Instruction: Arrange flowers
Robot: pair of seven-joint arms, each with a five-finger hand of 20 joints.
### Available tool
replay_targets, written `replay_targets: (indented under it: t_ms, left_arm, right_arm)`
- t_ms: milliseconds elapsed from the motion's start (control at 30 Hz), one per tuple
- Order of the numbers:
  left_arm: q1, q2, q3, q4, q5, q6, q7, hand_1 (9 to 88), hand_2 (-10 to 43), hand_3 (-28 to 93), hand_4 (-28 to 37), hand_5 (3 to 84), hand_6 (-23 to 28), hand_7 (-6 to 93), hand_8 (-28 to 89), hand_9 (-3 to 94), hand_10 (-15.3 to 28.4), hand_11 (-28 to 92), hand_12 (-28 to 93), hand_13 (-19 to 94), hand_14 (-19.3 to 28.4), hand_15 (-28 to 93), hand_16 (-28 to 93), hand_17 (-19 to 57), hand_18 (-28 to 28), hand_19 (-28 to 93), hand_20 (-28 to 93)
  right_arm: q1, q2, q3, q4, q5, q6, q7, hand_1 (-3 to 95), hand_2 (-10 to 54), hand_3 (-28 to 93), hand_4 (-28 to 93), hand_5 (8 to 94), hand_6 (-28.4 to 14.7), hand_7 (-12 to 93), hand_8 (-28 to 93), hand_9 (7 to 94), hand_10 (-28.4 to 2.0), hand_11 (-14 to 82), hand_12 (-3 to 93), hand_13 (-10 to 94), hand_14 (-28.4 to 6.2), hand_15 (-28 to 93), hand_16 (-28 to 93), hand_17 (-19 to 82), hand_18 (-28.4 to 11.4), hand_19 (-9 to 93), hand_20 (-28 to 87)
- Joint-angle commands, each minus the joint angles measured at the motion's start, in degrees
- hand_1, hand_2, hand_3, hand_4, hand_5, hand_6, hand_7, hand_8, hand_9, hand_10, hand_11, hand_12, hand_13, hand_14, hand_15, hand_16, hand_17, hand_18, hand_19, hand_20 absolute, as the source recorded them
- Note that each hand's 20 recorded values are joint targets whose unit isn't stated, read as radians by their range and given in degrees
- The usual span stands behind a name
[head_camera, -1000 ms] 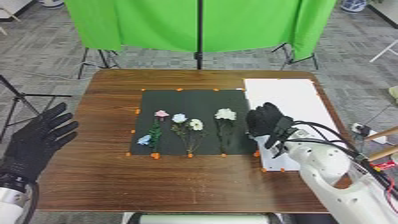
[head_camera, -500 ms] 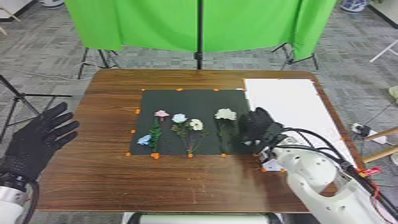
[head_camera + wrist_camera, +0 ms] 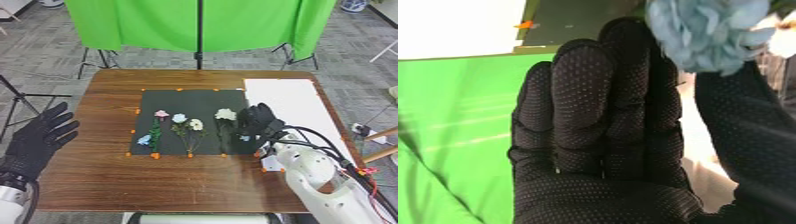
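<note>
At the right part of the dark mat (image 3: 206,97), in the head view, is my right hand (image 3: 258,121), with a light blue bloom (image 3: 245,138) at its thumb side. In the right wrist view my right hand (image 3: 607,125) has long fingers, and the blue bloom (image 3: 709,30) is pinched between them and the thumb; its stem is hidden. On the mat lie a pink flower (image 3: 162,113), a blue flower (image 3: 144,140), a pale blue flower (image 3: 179,118), a cream flower (image 3: 196,124) and a white flower (image 3: 226,114). My left hand (image 3: 37,132) stays open left of the table.
A white board (image 3: 289,97) lies along the right side of the brown table (image 3: 160,185), partly under my right arm. Orange markers (image 3: 155,156) line the mat's edges. Behind the table hangs a green cloth (image 3: 151,30) on stands.
My right hand has shifted slightly left from the white board over the mat's right edge, and the light blue bloom has come into sight beside it. The left hand has kept still.
</note>
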Motion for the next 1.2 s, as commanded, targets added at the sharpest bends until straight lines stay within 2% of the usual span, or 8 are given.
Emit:
replay_targets:
  t_ms: [33,267,400,567,733,1000,1133,1200]
  left_arm:
    - [0.46,-0.27,0.13,0.33,0.06,-0.41,-0.36,25.3,-1.7,71,-28.3,27.8,2.9,23.4,-13,21.2,10.8,29,11,15,13.0,43,-5,-10.9,19.2,45,5]
    - [0.82,-0.65,0.12,0.06,0.08,-0.17,-0.06,25.4,-1.7,71,-28.3,27.9,2.9,23.2,-13,21.1,10.7,29,11,16,13.0,43,-5,-10.9,19.2,45,5]
    - [0.86,-1.04,0.6,-0.22,0.5,0.36,0.69,25.3,-1.8,71,-28.3,27.8,2.9,23.3,-13,21.2,10.8,29,11,16,13.0,43,-5,-10.9,19.2,45,5]
    - [0.81,-1.65,2.2,-0.61,0.86,1.96,2.75,25.3,-1.8,71,-28.3,27.7,2.9,23.5,-13,21.0,10.7,29,11,15,12.8,43,-5,-10.9,19.2,45,5]
    - [0.06,-2.64,5.48,-0.63,0.2,1.17,4.11,25.2,-2.1,72,-28.3,27.7,2.8,23.6,-13,21.1,10.7,29,11,15,12.7,43,-5,-10.7,19.3,45,5]
    - [-2.26,-5.37,8.23,-0.08,1.07,0.74,5.42,24.2,-2.3,71,-28.3,26.7,2.7,23.4,-13,18.8,9.8,28,11,13,12.2,40,-5,-11.3,20.5,44,5]
    - [-5.54,-7.66,8.75,1.71,3.01,-1.76,4.63,23.4,-3.2,70,-28.3,25.8,2.2,23.0,-13,17.6,9.5,26,11,11,11.6,35,-4,-12.7,20.6,42,4]
    - [-6.51,-8.49,8.22,1.83,6.47,-2.35,3.13,23.6,-3.2,69,-28.3,25.3,2.2,22.3,-13,16.9,9.3,25,11,10,11.5,33,-4,-13.6,20.5,41,4]
  right_arm:
    - [-1.78,-1.19,2.25,-3.8,3.99,-0.03,0.77,30.0,-6.5,85,-28,69.7,2.6,35,-10,79.3,-6.5,37.8,25.5,74,-3.5,62,27,25,-17.4,75,39]
    - [-2.71,-2.37,4.14,-7.24,12.09,-1.11,-0.29,27.4,-4.2,86,-28,69.2,2.4,32,-15,78.4,-7.1,38.0,25.0,73,-4.1,62,26,24,-17.9,75,39]
    - [-4.59,-4.87,10.85,-10.27,25.49,-6.6,-1.43,25.5,-2.7,87,-28,66.9,2.1,32,-20,75.0,-8.3,37.8,24.8,69,-5.0,62,25,23,-18.2,74,39]
    - [-7.01,-10.38,20.87,-15.36,45.24,-18.55,5.6,22.2,1.7,88,-28,49.3,-3.6,28,-19,50.9,-12.4,36.7,20.6,44,-10.1,60,15,16,-20.0,65,33]
    - [-10.68,-18.23,31.07,-17.76,56.09,-31.93,7.2,16.7,2.4,86,-28,33.1,-4.9,22,-16,33.4,-12.3,26.3,18.4,26,-10.8,44,10,9,-20.1,56,26]
    - [-21.09,-28.04,40.2,-18.76,74.47,-28.15,8.69,12.3,-2.8,83,-28,25.5,-3.7,11,-10,24.9,-11.6,9.2,20.2,15,-11.3,17,22,1,-19.7,42,19]
    - [-24.48,-27.97,41.91,-20.0,73.41,-25.9,6.68,11.6,-4.7,82,-28,29.5,-4.4,11,-10,26.2,-11.3,7.9,21.4,16,-11.1,11,29,0,-20.0,40,20]
    - [-24.66,-27.97,41.35,-19.73,73.43,-24.79,6.72,11.4,-5.6,82,-28,32.3,-6.3,12,-10,27.7,-11.8,8.8,21.8,17,-10.9,11,30,0,-20.1,41,20]
